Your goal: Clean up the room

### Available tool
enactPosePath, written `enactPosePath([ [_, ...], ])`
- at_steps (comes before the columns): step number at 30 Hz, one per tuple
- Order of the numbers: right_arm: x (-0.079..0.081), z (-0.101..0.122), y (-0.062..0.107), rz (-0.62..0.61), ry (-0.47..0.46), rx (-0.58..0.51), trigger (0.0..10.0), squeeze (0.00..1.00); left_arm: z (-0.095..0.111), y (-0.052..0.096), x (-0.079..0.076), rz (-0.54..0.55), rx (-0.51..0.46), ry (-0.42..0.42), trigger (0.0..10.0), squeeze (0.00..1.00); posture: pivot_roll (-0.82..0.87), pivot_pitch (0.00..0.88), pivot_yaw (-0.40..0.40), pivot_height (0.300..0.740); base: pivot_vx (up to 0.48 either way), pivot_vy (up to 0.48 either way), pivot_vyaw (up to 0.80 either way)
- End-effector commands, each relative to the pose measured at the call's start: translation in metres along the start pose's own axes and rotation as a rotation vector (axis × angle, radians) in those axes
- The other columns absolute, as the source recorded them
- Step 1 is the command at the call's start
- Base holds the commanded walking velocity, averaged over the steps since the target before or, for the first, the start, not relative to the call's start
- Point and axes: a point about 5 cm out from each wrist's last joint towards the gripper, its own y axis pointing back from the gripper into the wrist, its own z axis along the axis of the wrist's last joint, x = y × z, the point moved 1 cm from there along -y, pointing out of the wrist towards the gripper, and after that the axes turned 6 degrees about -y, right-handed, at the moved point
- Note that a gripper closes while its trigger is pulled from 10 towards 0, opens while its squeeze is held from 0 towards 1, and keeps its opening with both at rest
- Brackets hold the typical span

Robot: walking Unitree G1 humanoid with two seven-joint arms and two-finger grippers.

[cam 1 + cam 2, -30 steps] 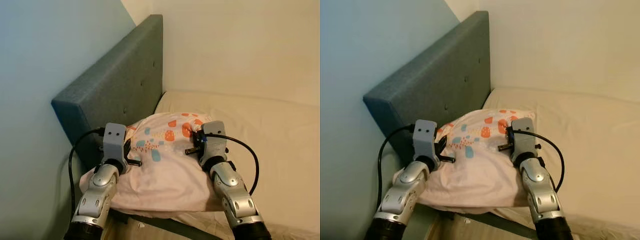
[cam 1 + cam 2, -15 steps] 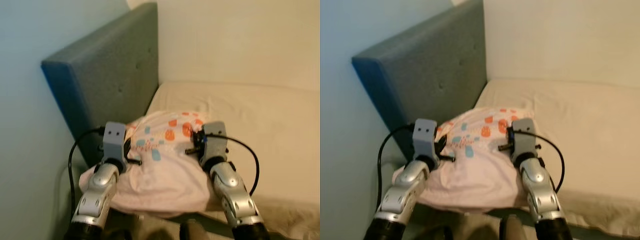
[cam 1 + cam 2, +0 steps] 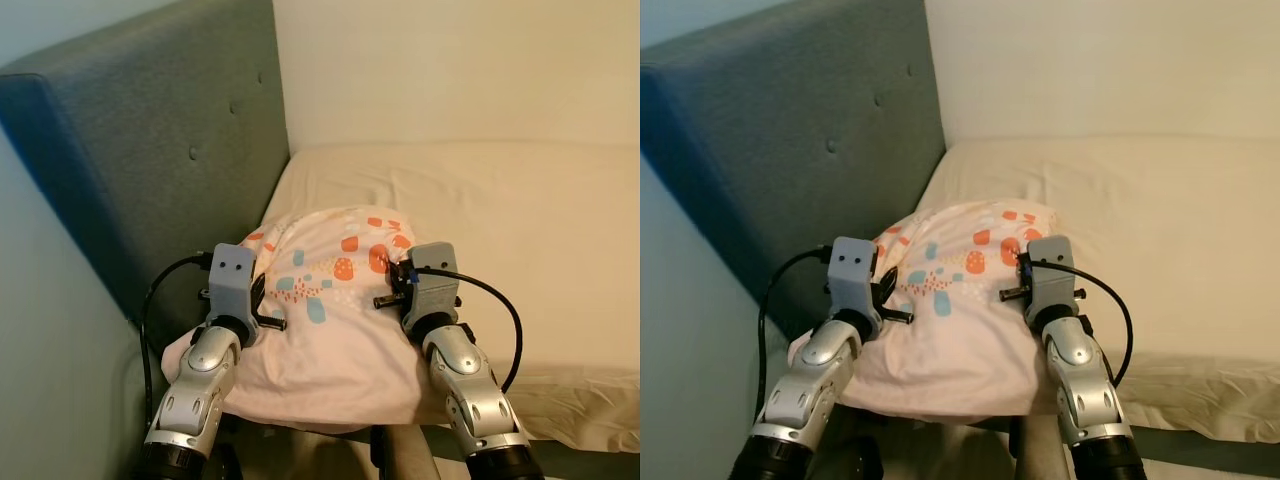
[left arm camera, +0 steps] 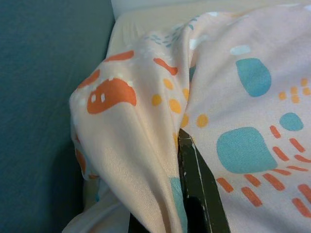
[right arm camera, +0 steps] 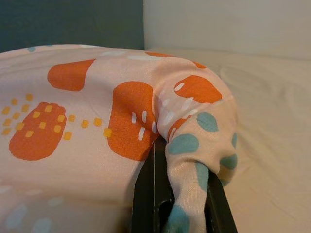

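Observation:
A pink pillow [image 3: 330,340] printed with orange and teal shapes hangs between my two arms, over the near corner of the bed by the headboard. My left gripper [image 3: 262,298] is shut on a fold at the pillow's left edge; in the left wrist view the fabric [image 4: 146,160] drapes over a black finger [image 4: 195,187]. My right gripper [image 3: 393,283] is shut on the pillow's right corner, and that bunched corner [image 5: 194,160] sits pinched between its fingers [image 5: 148,194]. The fingertips are buried in the cloth.
A beige mattress [image 3: 520,220] stretches to the right and back against a cream wall [image 3: 450,60]. A tall grey-blue tufted headboard [image 3: 140,160] stands on the left, close to my left arm. The mattress's front edge [image 3: 580,415] lies just right of my right arm.
The whole picture has shifted: the headboard now looms larger on the left and more mattress shows, so the camera moved. Both grippers still hold the pillow the same way.

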Motion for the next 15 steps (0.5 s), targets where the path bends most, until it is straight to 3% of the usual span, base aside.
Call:
enactPosePath([
  [1,-0.013,0.011,0.001,-0.070,0.009,-0.057,10.0,0.00,-0.003,0.000,0.011,0.049,0.018,-0.051,10.0,0.00,-0.14,0.064,0.044,0.572,0.000,0.000,0.00],
  [7,-0.016,0.008,-0.001,-0.083,0.015,-0.034,10.0,0.00,-0.012,0.000,0.016,0.069,0.063,-0.095,10.0,0.00,-0.14,0.069,0.043,0.572,0.000,0.000,0.00],
  [10,-0.016,0.030,-0.034,-0.043,0.066,-0.075,10.0,0.00,0.005,-0.036,0.031,0.107,0.042,-0.171,10.0,0.00,-0.13,0.102,0.041,0.572,0.000,0.000,0.00],
  [11,-0.016,0.030,-0.034,-0.043,0.066,-0.075,10.0,0.00,0.005,-0.036,0.031,0.107,0.042,-0.171,10.0,0.00,-0.13,0.102,0.041,0.572,0.000,0.000,0.00],
  [13,-0.018,0.056,-0.055,-0.041,0.091,-0.128,10.0,0.00,0.035,-0.057,0.042,0.133,-0.025,-0.214,10.0,0.00,-0.13,0.117,0.041,0.572,0.000,0.000,0.00],
  [15,-0.018,0.056,-0.055,-0.041,0.091,-0.128,10.0,0.00,0.035,-0.057,0.042,0.133,-0.025,-0.214,10.0,0.00,-0.13,0.117,0.041,0.572,0.000,0.000,0.00],
])
